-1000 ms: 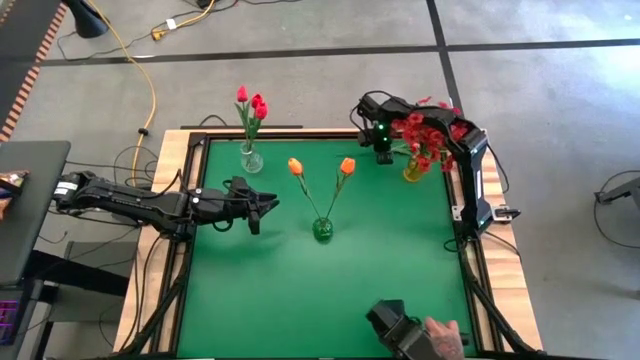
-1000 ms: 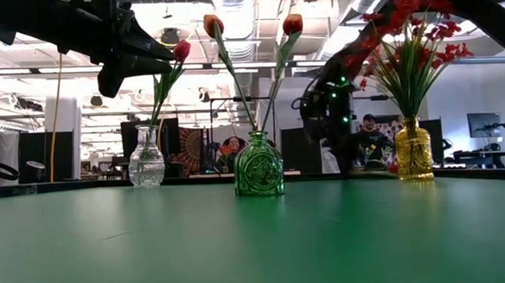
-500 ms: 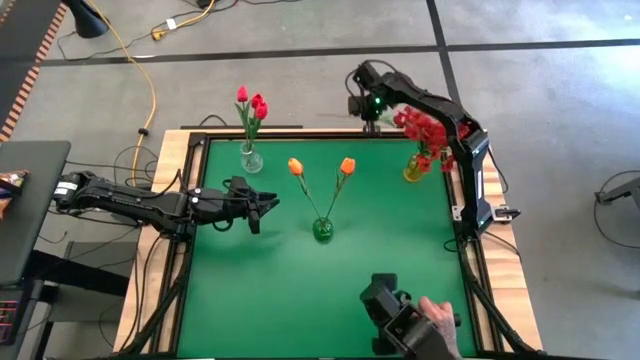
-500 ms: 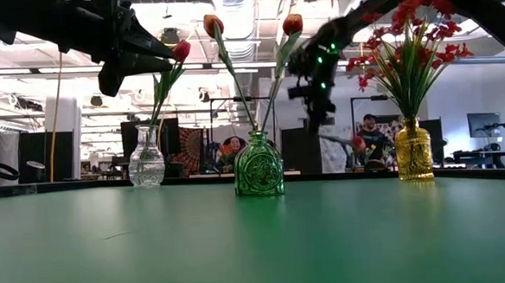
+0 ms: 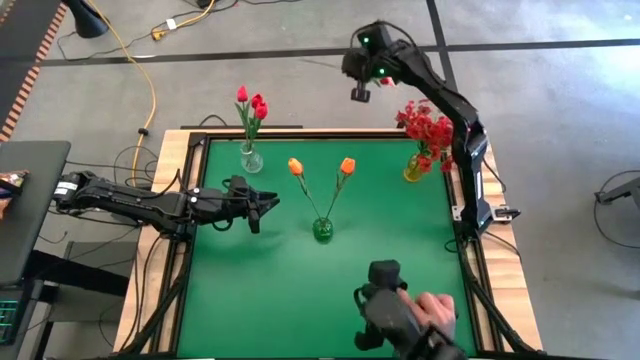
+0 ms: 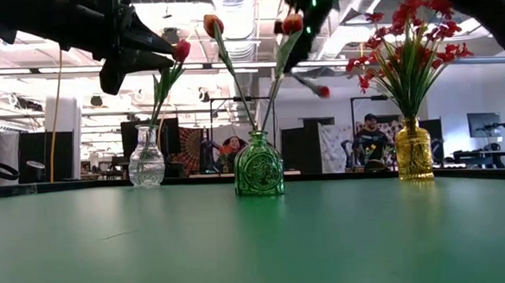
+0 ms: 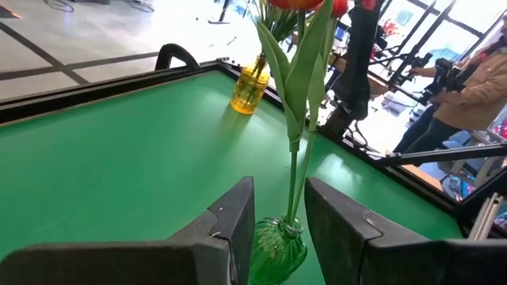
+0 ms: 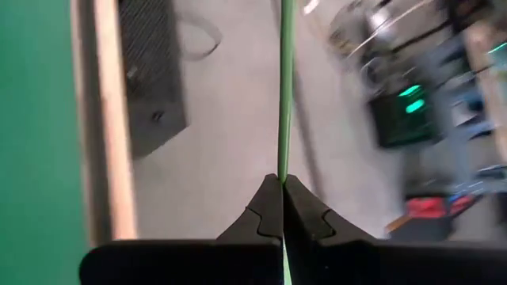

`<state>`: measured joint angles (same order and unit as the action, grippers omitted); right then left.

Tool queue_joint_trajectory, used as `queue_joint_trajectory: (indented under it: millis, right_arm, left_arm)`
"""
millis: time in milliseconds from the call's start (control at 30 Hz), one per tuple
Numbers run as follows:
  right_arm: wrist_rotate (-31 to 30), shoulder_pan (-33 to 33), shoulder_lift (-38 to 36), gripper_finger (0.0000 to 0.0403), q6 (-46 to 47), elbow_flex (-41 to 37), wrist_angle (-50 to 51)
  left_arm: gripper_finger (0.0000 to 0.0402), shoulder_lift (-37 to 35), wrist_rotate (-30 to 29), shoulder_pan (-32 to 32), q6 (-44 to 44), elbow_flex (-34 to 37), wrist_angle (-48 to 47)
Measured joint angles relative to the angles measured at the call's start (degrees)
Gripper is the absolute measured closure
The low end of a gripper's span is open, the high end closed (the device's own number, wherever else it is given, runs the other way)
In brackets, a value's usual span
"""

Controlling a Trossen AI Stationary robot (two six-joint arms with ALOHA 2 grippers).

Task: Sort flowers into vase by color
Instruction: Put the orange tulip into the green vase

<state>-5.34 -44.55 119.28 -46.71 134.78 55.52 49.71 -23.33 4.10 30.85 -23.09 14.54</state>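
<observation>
Fingers of my right gripper [image 8: 282, 184] are pinched tight on a thin green flower stem [image 8: 284, 87], held high beyond the table's far edge. My left gripper [image 7: 277, 229] hangs over the table's left side, fingers parted, holding nothing. Orange tulips [image 5: 320, 166] stand in the green vase [image 5: 323, 229], red-pink tulips [image 5: 251, 104] in the clear vase [image 5: 250, 159], red sprays [image 5: 426, 128] in the yellow vase [image 5: 414, 169].

The right arm's dark two-finger gripper [image 8: 282, 184] is pinched tight on a thin straight green flower stem [image 8: 285, 95] running up the frame's centre. A green table surface [image 8: 36, 119] with a pale wooden edge strip [image 8: 111, 119] fills the left; blurred grey floor [image 8: 230, 103] lies behind.
</observation>
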Motion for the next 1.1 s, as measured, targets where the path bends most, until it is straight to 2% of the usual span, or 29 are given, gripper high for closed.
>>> queue_joint_trajectory:
  millis: [300,533,800,933,1100]
  right_arm:
    - [-9.2,9.7,-11.0,0.0382,-9.1,-2.3,-11.5]
    - [-9.6,19.4,-16.8,0.0382,-10.6,-2.3,-11.9]
    - [-11.1,35.2,-18.6,0.0382,-28.3,-2.3,-11.7]
    - [-21.2,43.0,-17.7,0.038,-37.9,-2.3,-11.1]
    - [-34.5,49.3,-14.8,0.0379,-44.8,-2.6,-6.5]
  left_arm:
    - [0.0302,0.0,1.1,0.0,-0.4,0.0,0.2]
    - [0.0302,0.0,2.6,0.0,-3.3,0.0,0.4]
    - [0.0302,0.0,7.5,-0.1,-8.5,0.0,-0.3]
    - [0.0302,0.0,12.1,-0.1,-8.6,-0.1,-2.1]
    - [0.0302,0.0,16.4,-0.1,-8.5,-0.1,-4.1]
